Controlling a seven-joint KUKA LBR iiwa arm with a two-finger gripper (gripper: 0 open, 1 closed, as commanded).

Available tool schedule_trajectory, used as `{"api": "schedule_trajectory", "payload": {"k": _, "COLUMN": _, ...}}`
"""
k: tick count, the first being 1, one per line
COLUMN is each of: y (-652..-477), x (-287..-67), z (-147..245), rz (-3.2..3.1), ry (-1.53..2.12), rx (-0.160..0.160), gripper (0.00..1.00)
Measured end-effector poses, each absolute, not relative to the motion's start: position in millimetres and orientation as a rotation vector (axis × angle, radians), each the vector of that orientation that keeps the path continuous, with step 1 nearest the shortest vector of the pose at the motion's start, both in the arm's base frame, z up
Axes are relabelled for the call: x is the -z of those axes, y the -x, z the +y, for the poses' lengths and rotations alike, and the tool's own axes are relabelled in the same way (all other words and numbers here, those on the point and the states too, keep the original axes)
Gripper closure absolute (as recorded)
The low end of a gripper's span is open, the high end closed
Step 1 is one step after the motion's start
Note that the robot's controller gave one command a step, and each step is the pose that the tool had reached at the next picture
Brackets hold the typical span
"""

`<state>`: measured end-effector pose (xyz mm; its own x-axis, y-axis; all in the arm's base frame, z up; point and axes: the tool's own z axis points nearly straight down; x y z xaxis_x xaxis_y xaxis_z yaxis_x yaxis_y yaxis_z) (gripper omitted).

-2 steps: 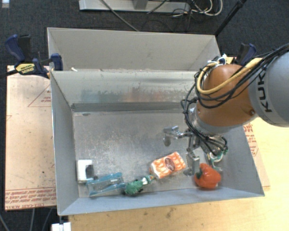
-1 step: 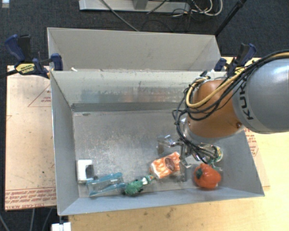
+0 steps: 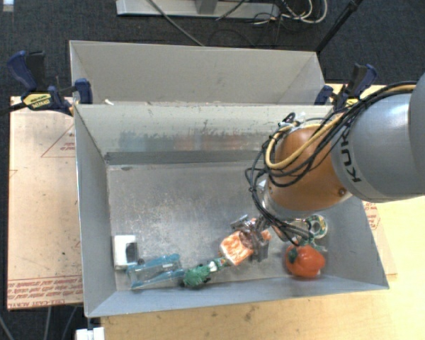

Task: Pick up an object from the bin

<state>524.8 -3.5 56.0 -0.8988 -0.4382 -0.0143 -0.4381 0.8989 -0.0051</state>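
Camera view showed you the gripper beside a crumpled orange-and-white packet; nothing was lifted; its jaws, you couldn't tell.

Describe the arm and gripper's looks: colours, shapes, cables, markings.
The arm is a thick, rounded silver-grey link with dark lettering, partly readable as KU. Its wrist carries a smooth orange dome cover, looped by yellow and black cables. Below it sits a small, dark metal gripper.
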Motion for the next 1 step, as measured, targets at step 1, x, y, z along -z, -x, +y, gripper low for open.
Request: {"api": "schedule_trajectory", "payload": {"k": 1, "y": -523.0, "x": -57.9, "z": -3.0, "rz": 3.046, "ry": 0.713, "rx": 0.002, "gripper": 1.0}}
